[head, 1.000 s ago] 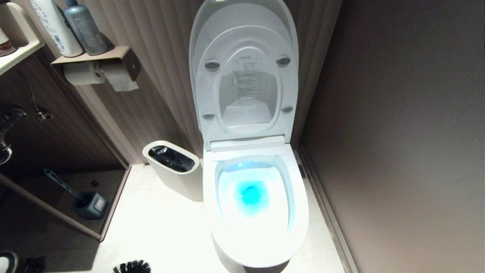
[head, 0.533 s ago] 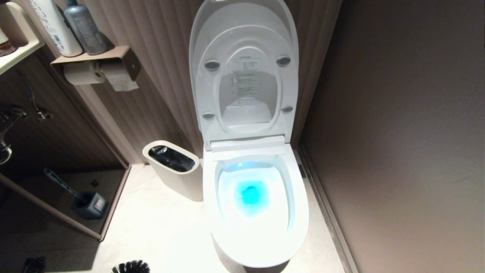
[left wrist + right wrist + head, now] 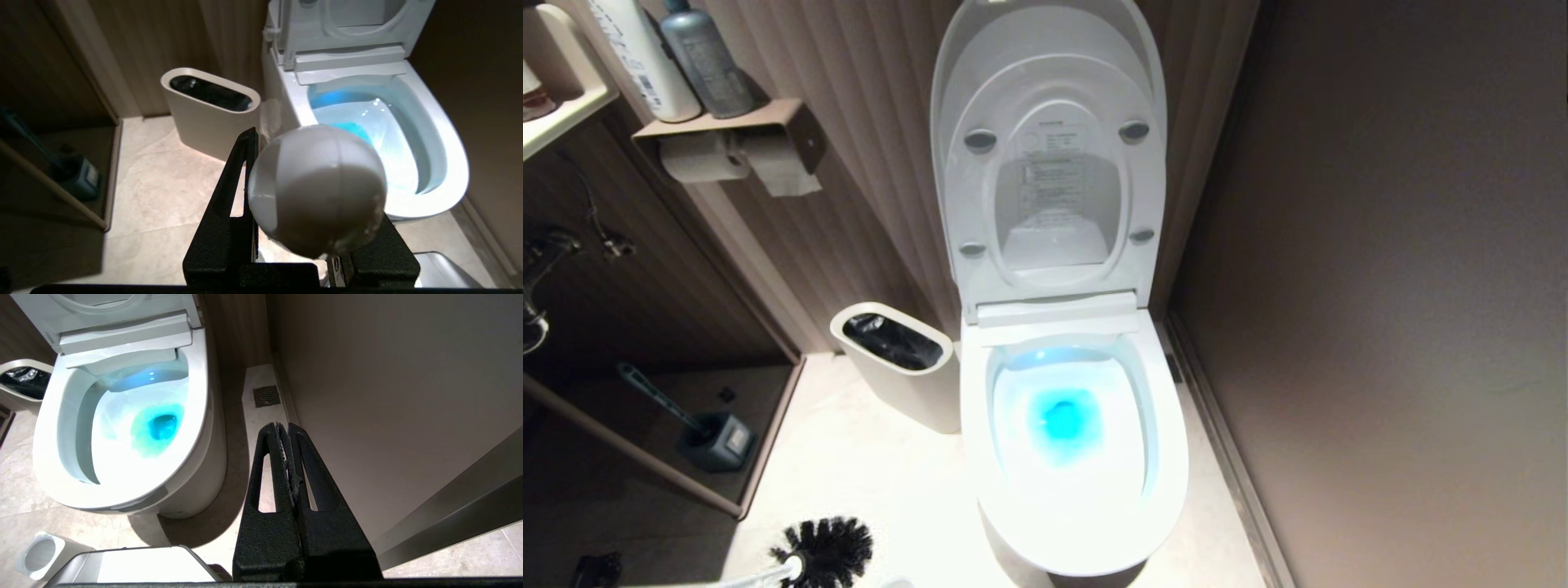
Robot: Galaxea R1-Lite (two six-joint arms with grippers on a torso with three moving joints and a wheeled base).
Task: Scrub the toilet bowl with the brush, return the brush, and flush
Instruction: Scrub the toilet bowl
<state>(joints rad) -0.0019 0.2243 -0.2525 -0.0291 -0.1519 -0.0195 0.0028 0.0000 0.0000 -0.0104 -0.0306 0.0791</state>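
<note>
**Brush in hand, scrubbing not begun**

The left claw (image 3: 286, 204) grips the brush (image 3: 825, 549), its black head at the head view's lower left, short of the toilet bowl (image 3: 1168, 490). Scrubbing, return and flush remain. The bowl holds blue water; the waste bin (image 3: 907, 392) has a black liner. The right claw (image 3: 288, 457) is closed, empty.

From the head camera we look steeply down and forward at the toilet bowl (image 3: 1072, 441), seen whole with its lid up. Our left wrist camera sits lower and nearer, left of the bowl, facing it. Our right wrist camera faces it from the right, beside the wall (image 3: 388, 396). All three share the bowl.
</note>
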